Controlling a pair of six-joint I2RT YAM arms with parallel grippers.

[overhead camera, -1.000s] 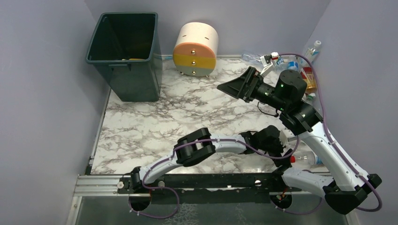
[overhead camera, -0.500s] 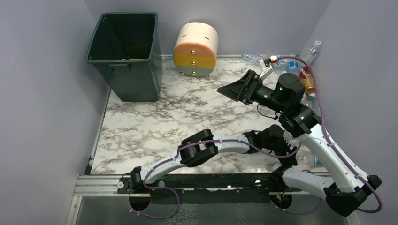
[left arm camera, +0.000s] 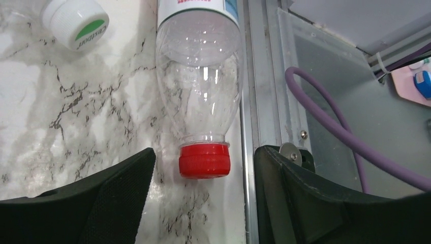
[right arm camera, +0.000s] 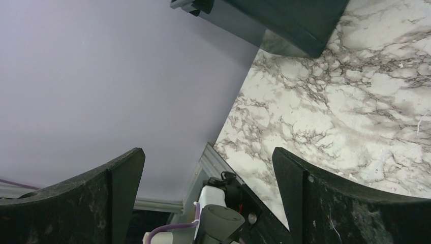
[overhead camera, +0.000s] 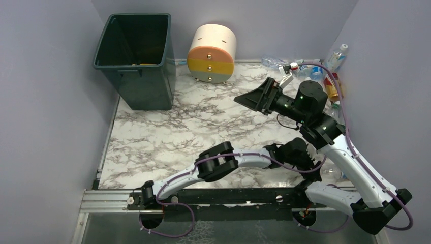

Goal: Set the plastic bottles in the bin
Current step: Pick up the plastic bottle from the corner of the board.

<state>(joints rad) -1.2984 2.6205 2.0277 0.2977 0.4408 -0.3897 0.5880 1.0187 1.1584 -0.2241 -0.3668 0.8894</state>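
A clear plastic bottle (left arm camera: 199, 91) with a red cap (left arm camera: 204, 160) lies on the marble by the table's right edge, cap towards my left gripper (left arm camera: 203, 155). That gripper is open, one jaw on each side of the cap, and neither touches it. From above, the bottle's body (overhead camera: 331, 172) shows beside the left wrist, under the right arm. Another bottle's white and green cap (left arm camera: 75, 21) lies close by. More bottles (overhead camera: 325, 84) are piled at the back right corner. The dark green bin (overhead camera: 134, 56) stands at the back left. My right gripper (overhead camera: 249, 99) hangs open and empty above the table.
A round cream, yellow and grey drawer unit (overhead camera: 212, 53) stands next to the bin. A metal rail (left arm camera: 254, 101) and a purple cable (left arm camera: 330, 132) run just in front of the bottle. The right arm (overhead camera: 350, 162) passes to the right of the left wrist. Walls close in left, back and right.
My left gripper has slid right towards the red-capped bottle and now covers its cap from above; its jaws have narrowed a little. The right gripper has drifted slightly left.
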